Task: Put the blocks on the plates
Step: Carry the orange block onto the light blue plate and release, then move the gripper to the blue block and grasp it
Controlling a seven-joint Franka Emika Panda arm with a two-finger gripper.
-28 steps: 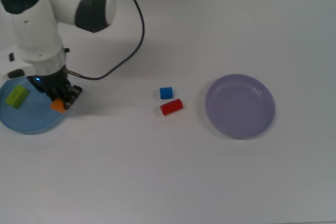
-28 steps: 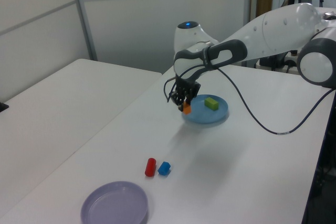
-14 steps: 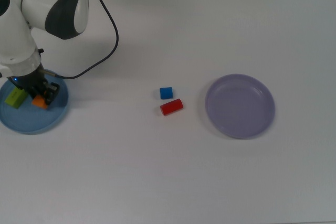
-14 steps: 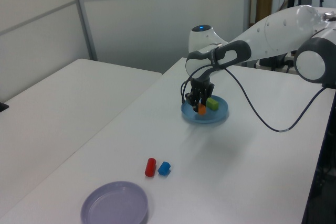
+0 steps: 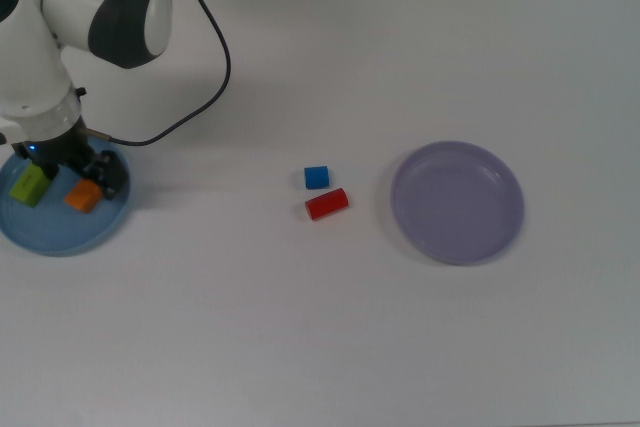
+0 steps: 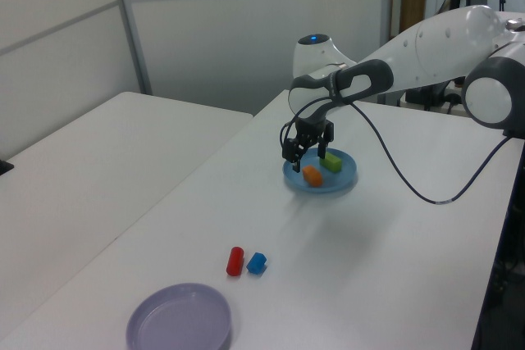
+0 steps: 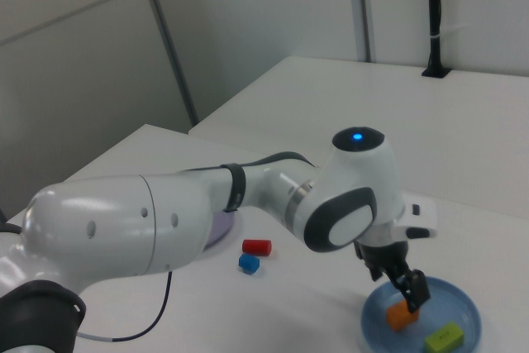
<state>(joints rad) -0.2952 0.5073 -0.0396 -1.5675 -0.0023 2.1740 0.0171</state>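
Blocks and plates, with the claw [image 6: 307,144] over the light blue plate [image 5: 40,232]. The claw hangs just above this plate with its fingers [image 6: 323,152] spread apart and nothing between them; in the left view the orange block [image 6: 312,175] lies on the plate directly below the open fingers, clear of them. In the top view the orange block [image 5: 83,196] rests inside the plate's rim, and the lime-green block [image 5: 29,185] lies just beside it on the top view's left, partly under the arm's wrist. In the right view both blocks show in the dish, the orange block [image 7: 402,316] nearer the claw [image 7: 404,283] and the lime-green block [image 7: 444,336] towards the right view's lower right.

The light blue plate sits near the worktop [image 5: 320,347] edge at the top view's left. Well apart from it, about the middle of the worktop, the blue cube [image 5: 316,177] and the red cylinder [image 5: 326,204] lie just beside each other on the bare surface, the cylinder on its side. The lavender plate [image 5: 457,202] lies near them on the top view's right and holds nothing. A black cable [image 5: 215,67] curves from the arm [image 5: 100,7] across the worktop near the claw.
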